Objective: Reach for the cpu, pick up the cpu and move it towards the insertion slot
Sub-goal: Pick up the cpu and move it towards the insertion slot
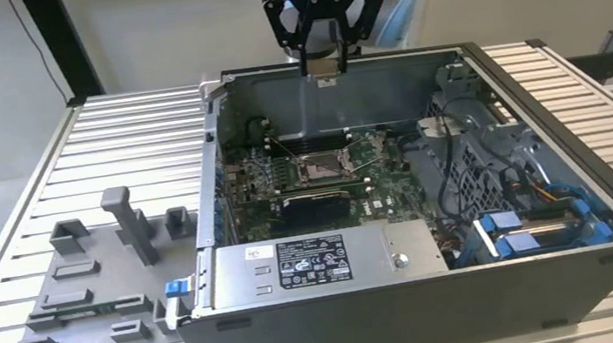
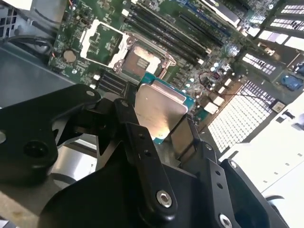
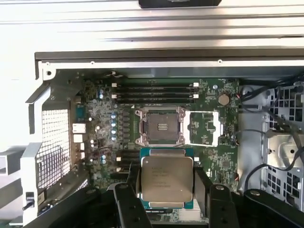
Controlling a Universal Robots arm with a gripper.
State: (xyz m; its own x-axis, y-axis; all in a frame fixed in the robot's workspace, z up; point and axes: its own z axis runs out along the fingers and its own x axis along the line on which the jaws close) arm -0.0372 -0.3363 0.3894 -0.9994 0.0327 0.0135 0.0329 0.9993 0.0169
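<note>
Claw (image 3: pixel 165 202) closed on chip (image 3: pixel 166 183), gripping it by two opposite edges, metal face toward both wrist cameras. Reach and pickup done. In exterior view, claw (image 1: pixel 325 71) above open computer case (image 1: pixel 547 221), over its board. Socket (image 3: pixel 159 126) on green board (image 3: pixel 216 156) open, uncovered, still well apart from chip; carry judged partway.
</note>
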